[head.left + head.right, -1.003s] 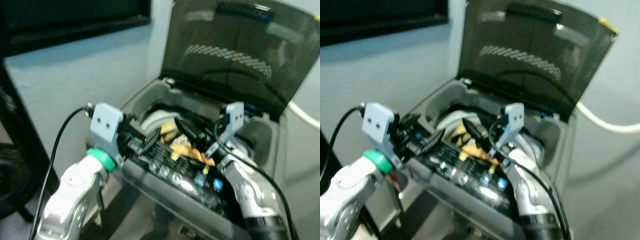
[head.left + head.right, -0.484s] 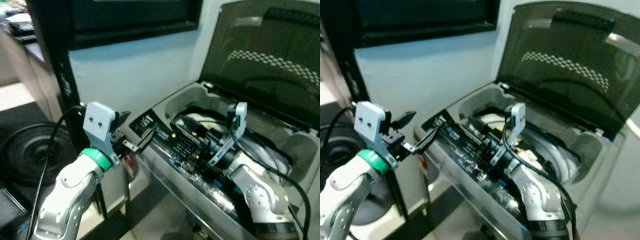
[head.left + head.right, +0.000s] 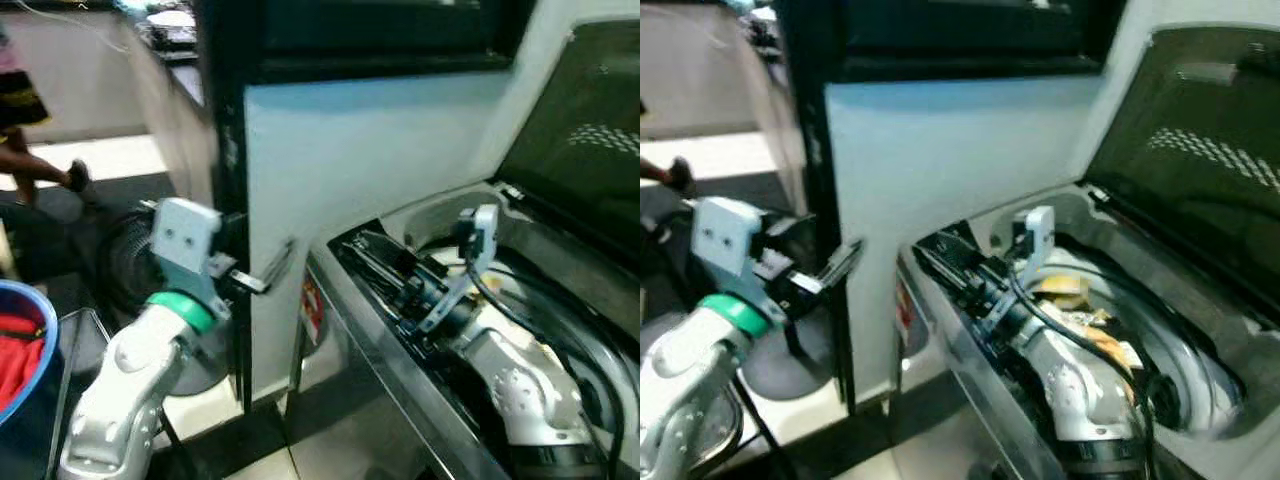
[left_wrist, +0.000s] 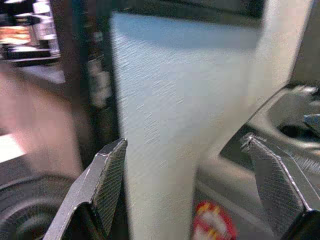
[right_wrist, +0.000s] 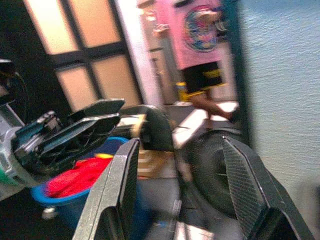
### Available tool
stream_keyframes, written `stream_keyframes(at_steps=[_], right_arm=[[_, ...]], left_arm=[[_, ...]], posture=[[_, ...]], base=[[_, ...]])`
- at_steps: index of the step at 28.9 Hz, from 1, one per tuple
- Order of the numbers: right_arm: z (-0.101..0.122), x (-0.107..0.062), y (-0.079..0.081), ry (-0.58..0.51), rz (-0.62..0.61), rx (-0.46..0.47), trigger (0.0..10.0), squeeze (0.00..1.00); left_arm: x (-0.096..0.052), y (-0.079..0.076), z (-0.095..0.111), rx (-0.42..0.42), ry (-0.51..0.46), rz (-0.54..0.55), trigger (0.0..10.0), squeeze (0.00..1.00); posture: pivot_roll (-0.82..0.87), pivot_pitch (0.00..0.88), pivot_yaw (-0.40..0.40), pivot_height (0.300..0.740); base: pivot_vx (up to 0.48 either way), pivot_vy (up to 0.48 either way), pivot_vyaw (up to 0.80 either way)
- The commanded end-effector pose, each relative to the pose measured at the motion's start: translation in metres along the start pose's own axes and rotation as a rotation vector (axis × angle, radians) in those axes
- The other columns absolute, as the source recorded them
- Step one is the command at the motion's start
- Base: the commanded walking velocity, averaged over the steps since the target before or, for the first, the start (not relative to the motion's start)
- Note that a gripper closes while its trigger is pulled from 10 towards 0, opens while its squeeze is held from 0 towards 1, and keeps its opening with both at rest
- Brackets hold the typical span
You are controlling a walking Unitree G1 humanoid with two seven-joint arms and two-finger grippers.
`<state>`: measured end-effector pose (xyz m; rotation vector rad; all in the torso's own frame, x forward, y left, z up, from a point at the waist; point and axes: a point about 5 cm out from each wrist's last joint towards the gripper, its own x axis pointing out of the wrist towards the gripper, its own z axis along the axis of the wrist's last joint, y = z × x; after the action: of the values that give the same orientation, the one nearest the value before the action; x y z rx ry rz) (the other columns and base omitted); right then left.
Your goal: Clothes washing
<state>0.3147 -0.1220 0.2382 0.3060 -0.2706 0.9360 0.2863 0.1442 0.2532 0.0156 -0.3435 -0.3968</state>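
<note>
Here, itemised from the pincers outward. Left pincer [image 3: 268, 272]: held raised in front of a pale wall panel [image 3: 370, 190], fingers spread wide and gripping nothing; in the left wrist view both black fingers [image 4: 107, 180] stand far apart with the wall between them. Right pincer [image 3: 385, 262]: lying over the front edge of the washing machine [image 3: 970, 340], fingers parted, nothing between them; in the right wrist view its two fingers [image 5: 122, 185] frame the room beyond.

Washing machine: top-loading, grey, to the robot's right; dark tinted lid [image 3: 1210, 160] standing open and tilted back. Drum [image 3: 1180, 370]: holds laundry [image 3: 1080, 310], yellowish and pale pieces, just behind the right arm.

Blue basin [image 3: 25, 350]: on the floor at the robot's far left, beside the left arm, holding red clothes [image 3: 15, 350]; it shows too in the right wrist view.

Black fan [image 5: 215, 165]: round, low on the floor near the wall's dark frame [image 3: 225, 150].

Person [image 5: 202, 45]: pink shirt, dark shorts, walking well behind, blurred.
</note>
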Motion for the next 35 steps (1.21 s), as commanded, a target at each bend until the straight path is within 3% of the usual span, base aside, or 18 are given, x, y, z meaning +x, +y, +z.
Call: stream_keyframes(at_steps=[1, 10, 13, 29, 35], right_arm=[[0.001, -0.003, -0.002, 0.007, -0.011, -0.004, 10.0, 0.0], [0.004, -0.002, -0.005, -0.007, -0.025, -0.003, 10.0, 0.0], [0.003, -0.001, -0.01, -0.01, -0.074, 0.006, 10.0, 0.0], [0.004, 0.001, -0.008, -0.006, -0.066, -0.03, 10.0, 0.0], [0.002, 0.003, -0.006, 0.013, -0.049, -0.051, 10.0, 0.0]], left_arm=[[0.001, -0.004, -0.002, 0.004, 0.012, -0.011, 10.0, 0.0], [0.001, -0.004, -0.002, -0.004, 0.01, -0.006, 10.0, 0.0], [0.001, -0.003, -0.001, -0.017, 0.01, 0.005, 10.0, 0.0], [0.001, -0.006, -0.001, -0.033, 0.0, 0.01, 10.0, 0.0], [0.001, -0.006, -0.001, -0.034, 0.003, 0.013, 10.0, 0.0]], posture=[[0.0, 0.01, -0.051, 0.74], [0.01, 0.009, -0.053, 0.74], [0.01, 0.006, -0.049, 0.74], [0.01, 0.005, -0.053, 0.74], [0.01, 0.006, -0.057, 0.74]], base=[[0.0, 0.0, 0.8], [0.0, 0.0, 0.8], [0.0, 0.0, 0.0], [0.0, 0.47, 0.0], [0.0, 0.48, 0.73]])
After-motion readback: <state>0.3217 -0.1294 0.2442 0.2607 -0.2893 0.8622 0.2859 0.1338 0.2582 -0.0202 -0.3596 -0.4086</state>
